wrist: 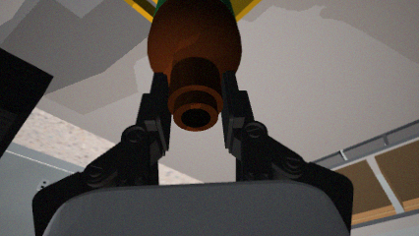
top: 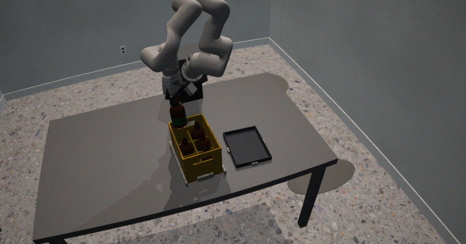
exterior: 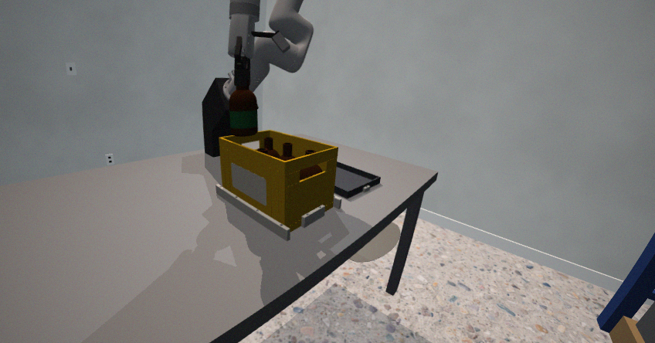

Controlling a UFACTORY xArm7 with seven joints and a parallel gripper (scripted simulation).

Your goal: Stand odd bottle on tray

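Note:
My gripper (top: 172,98) is shut on the neck of a brown bottle with a green label (top: 177,113). The bottle hangs upright above the far corner of the yellow crate (top: 195,147), with its base about level with the crate's rim. In the exterior view the bottle (exterior: 242,110) hangs from the gripper (exterior: 242,66) above the crate (exterior: 278,177). In the wrist view the fingers clamp the bottle's neck (wrist: 195,88) just below the mouth. Three brown bottles (top: 196,138) show standing in the crate; other cells are partly hidden. The black tray (top: 246,146) lies to the right of the crate.
The crate sits between grey rails (top: 178,163) on the dark table. The arm's black base (exterior: 215,114) stands behind the crate. The table's front edge is close to the crate and the tray (exterior: 354,179).

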